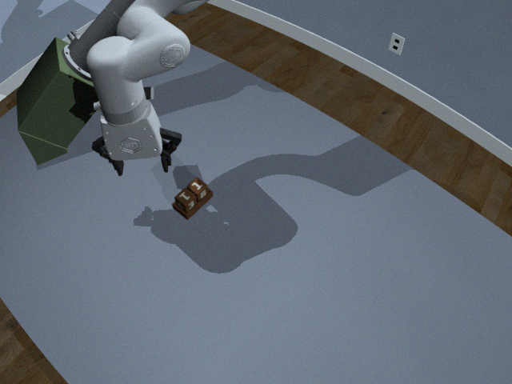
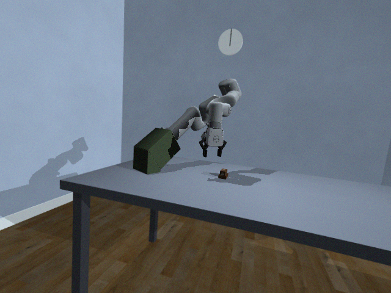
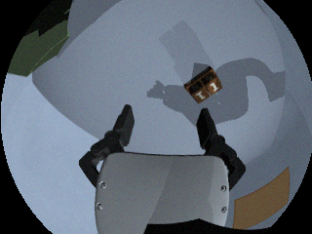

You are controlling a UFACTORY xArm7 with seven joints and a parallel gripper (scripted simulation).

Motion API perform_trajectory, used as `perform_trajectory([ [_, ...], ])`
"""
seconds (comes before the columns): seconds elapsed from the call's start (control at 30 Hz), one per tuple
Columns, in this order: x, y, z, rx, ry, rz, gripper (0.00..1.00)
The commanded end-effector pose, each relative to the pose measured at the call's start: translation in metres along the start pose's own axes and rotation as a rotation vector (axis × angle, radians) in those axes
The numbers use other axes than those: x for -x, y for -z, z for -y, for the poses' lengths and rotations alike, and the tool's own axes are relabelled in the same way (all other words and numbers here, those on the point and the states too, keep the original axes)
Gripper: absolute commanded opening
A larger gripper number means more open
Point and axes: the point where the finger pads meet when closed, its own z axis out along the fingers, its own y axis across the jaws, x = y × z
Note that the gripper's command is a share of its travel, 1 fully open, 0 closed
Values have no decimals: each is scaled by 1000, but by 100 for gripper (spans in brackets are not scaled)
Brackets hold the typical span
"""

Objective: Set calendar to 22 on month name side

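Observation:
The wooden tray [image 1: 198, 206] [image 2: 222, 177] lies on the table. Two brown cubes sit in it side by side: the left cube [image 1: 185, 200] [image 3: 199, 96] and the right cube [image 1: 198, 189] [image 3: 214, 88]. Each top face shows a white 1; the two digits are turned differently. White digits on the cube sides facing the top camera are too small to read surely. No month's name is legible, so the date on that side cannot be told. My gripper [image 1: 142, 170] [image 2: 212, 155] [image 3: 166, 114] is open and empty, above the table and off to one side of the tray.
The green angled base block [image 1: 54, 107] [image 2: 154, 152] [image 3: 36, 56] carries the arm at the table's far left. The grey table [image 1: 310, 322] [image 2: 284, 201] has its front edge nearest the exterior camera. The arm's shadow falls around the tray.

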Motion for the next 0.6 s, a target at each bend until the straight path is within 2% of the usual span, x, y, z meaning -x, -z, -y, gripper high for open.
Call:
perform_trajectory([
  [0.0,0,0,6,-7,-173,1,100],
  [0.13,0,0,12,-7,-319,2,100],
  [0.23,0,0,12,-7,-330,2,100],
  [0.33,-1,-1,18,-8,-485,4,100],
  [0.57,-3,-2,25,-9,-697,7,100],
])
